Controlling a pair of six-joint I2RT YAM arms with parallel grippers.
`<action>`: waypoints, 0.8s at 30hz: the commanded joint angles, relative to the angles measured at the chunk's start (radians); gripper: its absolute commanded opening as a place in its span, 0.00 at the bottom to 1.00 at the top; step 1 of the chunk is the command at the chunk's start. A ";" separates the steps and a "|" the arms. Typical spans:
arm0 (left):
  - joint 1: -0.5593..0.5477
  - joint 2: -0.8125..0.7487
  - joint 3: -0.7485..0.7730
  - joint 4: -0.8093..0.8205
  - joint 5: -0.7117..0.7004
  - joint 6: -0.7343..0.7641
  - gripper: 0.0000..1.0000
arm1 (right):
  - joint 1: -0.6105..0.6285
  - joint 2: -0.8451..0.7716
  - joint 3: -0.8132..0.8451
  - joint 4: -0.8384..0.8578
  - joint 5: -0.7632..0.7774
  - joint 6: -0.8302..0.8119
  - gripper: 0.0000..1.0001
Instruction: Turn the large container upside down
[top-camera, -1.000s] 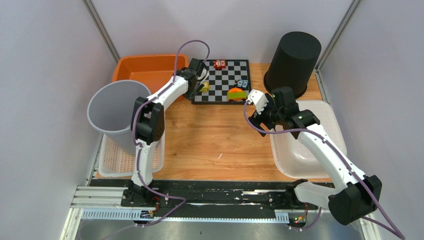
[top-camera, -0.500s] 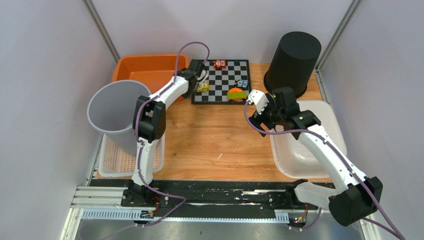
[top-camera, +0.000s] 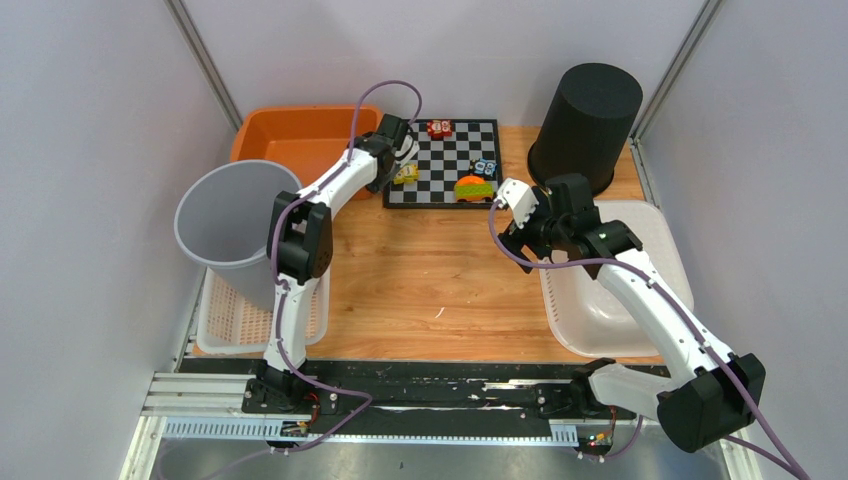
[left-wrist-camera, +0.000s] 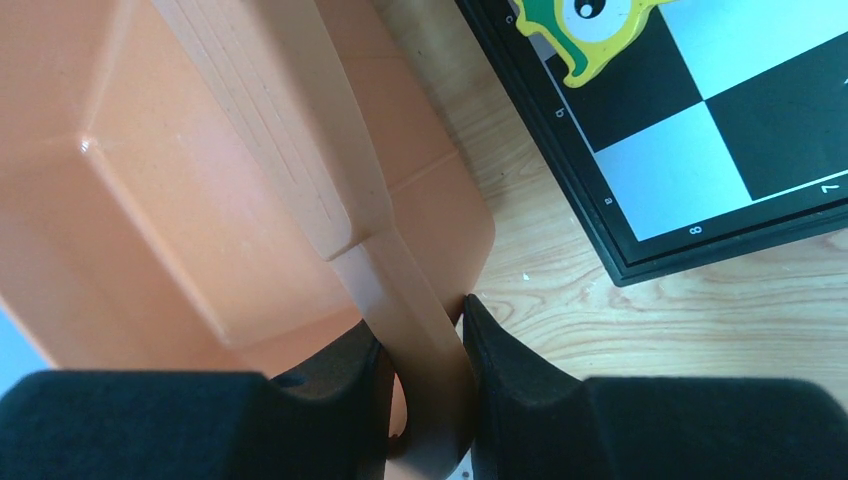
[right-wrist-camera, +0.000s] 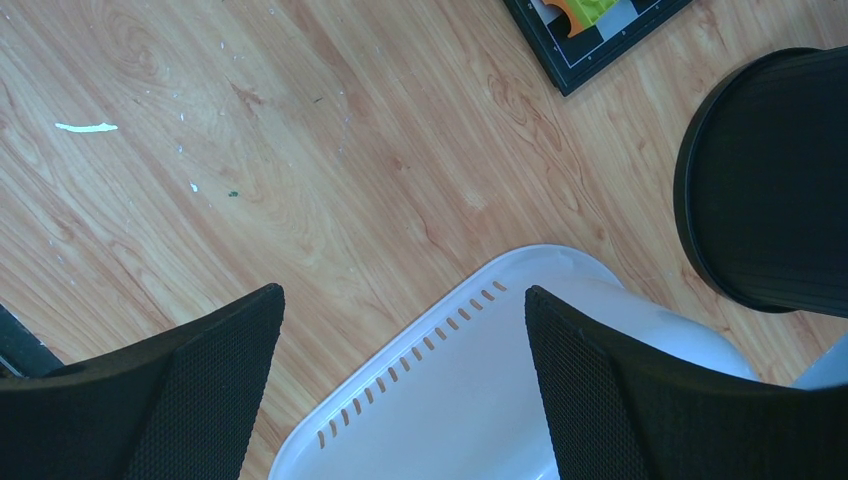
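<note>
We read this as the grasp step, just made: our left gripper is pinched on the rim of the orange container, with 1 finger on each side of the thin lip at the side nearest the chessboard. The container sits mouth up at the back left of the table, behind the grey bucket and just beside the board's left edge. Whether its base has left the wood we cannot tell from these views. Our right gripper hangs with its jaws wide apart and nothing between them, above the back left corner of the white tub and well apart from the container. In our judgement the flip itself is not yet begun. The next move calls for raising the gripped rim and rolling the wrist so the tub tips over its far edge. We expect it will need room away from the board and the bucket. A 1-point hold on a thin lip could slip or twist as the weight swings.
</note>
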 joint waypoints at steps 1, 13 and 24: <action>-0.010 -0.054 0.044 0.021 -0.019 0.041 0.00 | -0.017 -0.017 -0.010 0.000 -0.016 0.021 0.92; -0.056 -0.241 0.014 0.041 -0.035 0.070 0.00 | -0.018 -0.027 -0.005 0.000 -0.013 0.024 0.92; -0.199 -0.463 -0.112 0.003 0.040 0.150 0.00 | -0.031 -0.079 0.038 -0.002 0.039 0.020 0.96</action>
